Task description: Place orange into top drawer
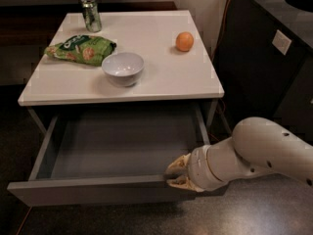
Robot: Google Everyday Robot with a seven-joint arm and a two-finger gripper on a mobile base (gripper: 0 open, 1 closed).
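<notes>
I am holding my gripper (177, 174) low in the scene, at about 5 o'clock from the middle of the counter (161, 77). It is meeting the right end of the top drawer (88, 192) at its front panel. One finger is sitting just inside the panel's upper rim and the other just outside it, so the gripper is clamping that rim. My pale arm (254, 153) is reaching in from 3 o'clock, wrist pointing toward 9 o'clock.

The top drawer is standing pulled well out from under the counter, showing a plain grey inside with nothing lying in it. Its tall flat front is facing 6 o'clock.

The orange (184, 41) is sitting on the white counter, toward the far right part between 2 and 3 o'clock from the counter's middle. It is well apart from my gripper and not in the drawer. At 8 o'clock from the orange a white bowl (122, 68) is standing upright. A green snack bag (82, 49) is lying just beside the bowl at its 10 o'clock. A green can (91, 14) is standing upright near the far left corner, at 12 o'clock from the bag.

A dark cabinet (264, 67) is standing at 3 o'clock of the counter, with an orange cable (226, 18) running down its near edge.
</notes>
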